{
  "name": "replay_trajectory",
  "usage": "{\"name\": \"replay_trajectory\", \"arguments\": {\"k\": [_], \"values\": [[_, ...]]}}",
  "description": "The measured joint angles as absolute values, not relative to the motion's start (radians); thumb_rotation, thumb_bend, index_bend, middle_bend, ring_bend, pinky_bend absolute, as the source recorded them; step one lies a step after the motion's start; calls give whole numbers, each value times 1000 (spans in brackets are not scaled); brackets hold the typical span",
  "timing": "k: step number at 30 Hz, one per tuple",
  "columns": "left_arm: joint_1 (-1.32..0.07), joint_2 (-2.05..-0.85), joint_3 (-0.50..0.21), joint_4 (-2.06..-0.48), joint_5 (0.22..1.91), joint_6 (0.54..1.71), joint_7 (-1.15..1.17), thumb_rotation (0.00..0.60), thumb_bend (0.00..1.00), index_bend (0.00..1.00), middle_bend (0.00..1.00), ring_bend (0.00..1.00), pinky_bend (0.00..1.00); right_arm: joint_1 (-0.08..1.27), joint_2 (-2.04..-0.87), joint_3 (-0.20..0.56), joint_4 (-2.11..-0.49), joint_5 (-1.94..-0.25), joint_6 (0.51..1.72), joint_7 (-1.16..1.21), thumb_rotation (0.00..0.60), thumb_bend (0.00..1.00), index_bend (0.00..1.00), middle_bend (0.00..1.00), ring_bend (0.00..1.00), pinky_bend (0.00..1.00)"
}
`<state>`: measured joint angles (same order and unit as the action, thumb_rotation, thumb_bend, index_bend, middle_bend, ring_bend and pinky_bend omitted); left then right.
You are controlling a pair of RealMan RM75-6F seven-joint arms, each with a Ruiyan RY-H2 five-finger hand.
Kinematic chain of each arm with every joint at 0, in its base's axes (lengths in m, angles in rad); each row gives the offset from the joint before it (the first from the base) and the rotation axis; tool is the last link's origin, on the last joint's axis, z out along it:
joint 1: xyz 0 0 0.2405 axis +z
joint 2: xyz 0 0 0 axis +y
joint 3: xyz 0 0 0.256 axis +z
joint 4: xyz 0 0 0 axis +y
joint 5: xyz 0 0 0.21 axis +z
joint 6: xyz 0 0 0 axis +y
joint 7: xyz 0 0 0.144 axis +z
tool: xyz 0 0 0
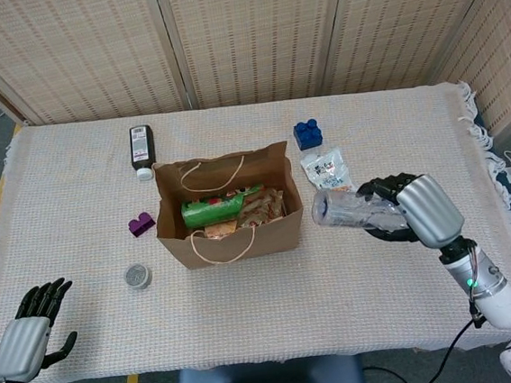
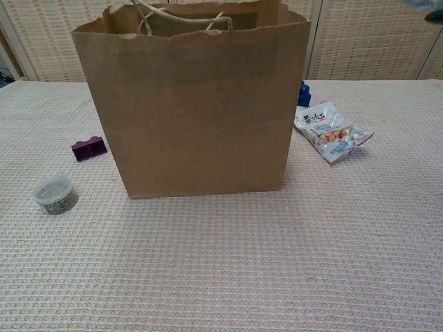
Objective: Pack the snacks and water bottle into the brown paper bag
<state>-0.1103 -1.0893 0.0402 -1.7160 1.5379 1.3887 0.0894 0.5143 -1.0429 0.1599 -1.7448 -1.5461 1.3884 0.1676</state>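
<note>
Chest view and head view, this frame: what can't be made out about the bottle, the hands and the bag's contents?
- Chest view: the water bottle and right hand are almost wholly past the top right edge.
- Chest view: the brown paper bag wall hides its contents.
- Head view: the snacks under the green pack overlap, too jumbled to identify.
- Head view: left hand is cut off at the bottom edge.
- Head view: the snack packet print is too small.

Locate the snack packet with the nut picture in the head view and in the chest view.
Head view: the snack packet lies right of the brown paper bag, partly behind the clear water bottle held by the right hand.
Chest view: the packet lies on the table right of the bag.
Shared landmark: the blue block just beyond the packet.
</note>
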Motion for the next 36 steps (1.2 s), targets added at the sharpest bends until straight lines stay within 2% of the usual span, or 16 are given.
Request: {"name": "replay_trajectory", "arguments": {"k": [8,14,21,27,36], "values": [[-110,-1085,39,-1714,1538,1391,74,600,368,0,0,0,44,579,-1194,285,-1779,-1465,1431,-12,600,271,565,516,604,711],[-107,-1076,40,-1714,1546,1401,52,600,369,0,0,0,44,693,-1409,364,-1751,-1445,1453,-230,600,269,565,516,599,710],[-108,-1067,40,-1706,1550,1399,17,600,369,0,0,0,44,829,-1644,433,-1634,-1408,1462,-407,600,269,557,516,596,710],[-108,-1065,44,-1707,1558,1401,8,600,368,0,0,0,44,890,-1752,467,-1490,-1370,1463,-462,600,269,539,516,586,708],[-112,-1066,42,-1705,1548,1389,-1,600,369,0,0,0,44,955,-1840,530,-1366,-1349,1475,-390,600,269,517,516,573,706]]}}
